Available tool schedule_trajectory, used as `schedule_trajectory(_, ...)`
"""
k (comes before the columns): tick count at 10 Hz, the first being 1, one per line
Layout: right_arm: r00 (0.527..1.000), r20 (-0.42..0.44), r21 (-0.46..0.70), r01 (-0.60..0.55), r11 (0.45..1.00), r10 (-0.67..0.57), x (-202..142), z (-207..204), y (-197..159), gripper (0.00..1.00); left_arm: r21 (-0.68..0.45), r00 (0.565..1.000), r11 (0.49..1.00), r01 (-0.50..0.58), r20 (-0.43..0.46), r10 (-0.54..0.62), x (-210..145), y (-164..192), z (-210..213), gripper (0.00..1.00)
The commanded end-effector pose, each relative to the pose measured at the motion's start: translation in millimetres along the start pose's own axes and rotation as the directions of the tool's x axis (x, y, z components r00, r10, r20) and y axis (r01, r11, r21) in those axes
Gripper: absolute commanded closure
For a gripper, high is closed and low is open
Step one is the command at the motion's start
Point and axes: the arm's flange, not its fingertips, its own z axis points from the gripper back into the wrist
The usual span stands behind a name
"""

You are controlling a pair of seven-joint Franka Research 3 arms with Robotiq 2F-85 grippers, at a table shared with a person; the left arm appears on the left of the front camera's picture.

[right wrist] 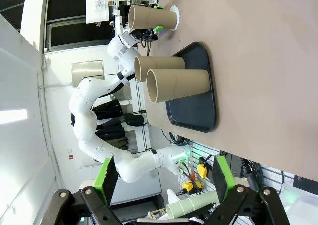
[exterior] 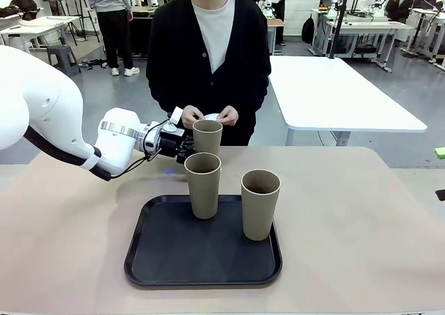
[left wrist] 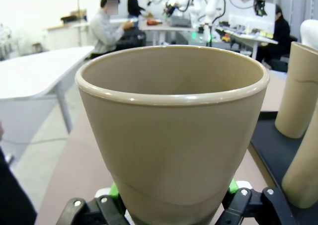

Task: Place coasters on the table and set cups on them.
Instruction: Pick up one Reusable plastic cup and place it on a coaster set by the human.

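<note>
My left gripper (exterior: 186, 148) is shut on the lower part of a tan cup (exterior: 207, 137) that stands upright behind the tray. In the left wrist view this cup (left wrist: 171, 130) rises between my green pads (left wrist: 115, 190). From the right wrist view its base meets a white scalloped coaster (right wrist: 174, 17) lying on the beige table (exterior: 348, 224). Two more cups (exterior: 203, 184) (exterior: 260, 204) stand on the black tray (exterior: 174, 252). The person's hands hold white coasters (exterior: 211, 116) at the table's far edge. My right gripper (right wrist: 164, 185) hangs open over the table's right side, holding nothing.
The person stands right behind the held cup at the far edge. The tray takes up the table's middle front. Bare tabletop lies to both sides of the tray. A white table (exterior: 334, 92) stands beyond at the back right.
</note>
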Motion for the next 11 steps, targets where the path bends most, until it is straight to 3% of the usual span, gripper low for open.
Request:
schedule_trajectory(1,1.0,0.001,0.017,-0.004,1.0,0.004,1.6,0.2,0.1,0.0,0.012,1.0,1.0,0.013,-0.026,-0.012,-4.2,5.7,0.4,0.17)
schedule_trajectory(6,1.0,0.001,0.017,-0.004,1.0,0.004,1.6,0.2,0.1,0.0,-0.01,1.0,1.0,0.02,-0.023,-0.02,-10.3,6.8,-2.2,0.17)
schedule_trajectory(7,1.0,0.001,0.017,-0.004,1.0,0.004,1.6,0.2,0.1,0.0,-0.015,1.0,1.0,0.013,-0.016,-0.013,-10.5,6.7,-2.5,0.0)
schedule_trajectory(11,1.0,0.001,0.017,-0.004,1.0,0.004,1.6,0.2,0.1,0.0,-0.031,1.0,1.0,-0.002,-0.011,0.002,-10.6,5.5,-1.2,0.0)
